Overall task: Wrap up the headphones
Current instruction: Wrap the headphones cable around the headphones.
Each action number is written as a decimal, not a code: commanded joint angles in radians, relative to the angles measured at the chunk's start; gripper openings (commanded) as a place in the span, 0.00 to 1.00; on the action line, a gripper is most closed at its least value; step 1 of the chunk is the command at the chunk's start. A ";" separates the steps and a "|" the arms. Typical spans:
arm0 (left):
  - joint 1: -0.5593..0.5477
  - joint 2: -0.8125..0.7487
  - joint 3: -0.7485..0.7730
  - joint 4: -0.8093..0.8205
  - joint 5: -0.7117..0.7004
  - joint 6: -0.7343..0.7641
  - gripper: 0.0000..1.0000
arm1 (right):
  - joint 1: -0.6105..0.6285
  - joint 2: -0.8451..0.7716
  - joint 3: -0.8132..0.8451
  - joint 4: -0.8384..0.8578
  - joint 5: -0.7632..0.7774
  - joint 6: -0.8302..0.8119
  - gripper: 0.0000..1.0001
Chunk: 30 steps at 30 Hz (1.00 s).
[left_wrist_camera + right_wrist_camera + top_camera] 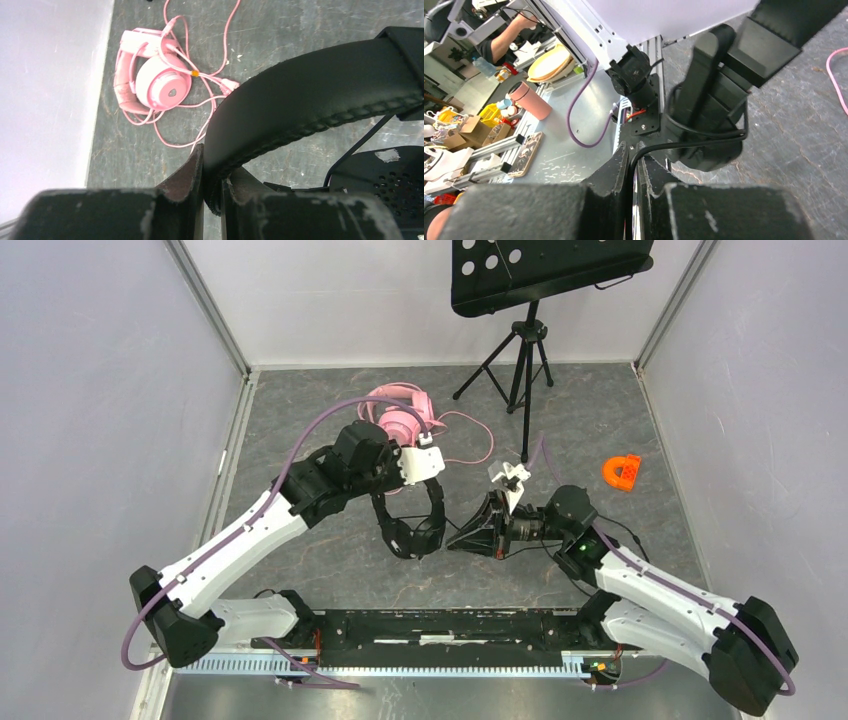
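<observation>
While the left gripper (212, 167) clamps the black headset (405, 540) by its headband (310, 95) to steady it mid-table, the pink headset (162, 85) lying behind, the right gripper (633, 156) pinches what seems the thin black cable (704, 134), ready for winding.

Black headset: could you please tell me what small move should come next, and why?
Probably the right gripper should carry the cable one more turn around the earcups: the left gripper clamps the headband, and the pinched cable seems looped there only once.
</observation>
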 commanded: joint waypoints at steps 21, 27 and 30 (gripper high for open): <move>0.010 -0.007 0.069 0.014 -0.328 -0.773 0.02 | 0.061 0.227 0.144 0.325 0.148 0.079 0.13; 0.009 -0.029 0.058 0.024 -0.394 -0.976 0.02 | 0.084 0.263 0.179 0.300 0.174 -0.016 0.16; 0.009 -0.023 0.058 0.021 -0.456 -1.048 0.02 | 0.093 0.272 0.203 0.227 0.181 -0.074 0.16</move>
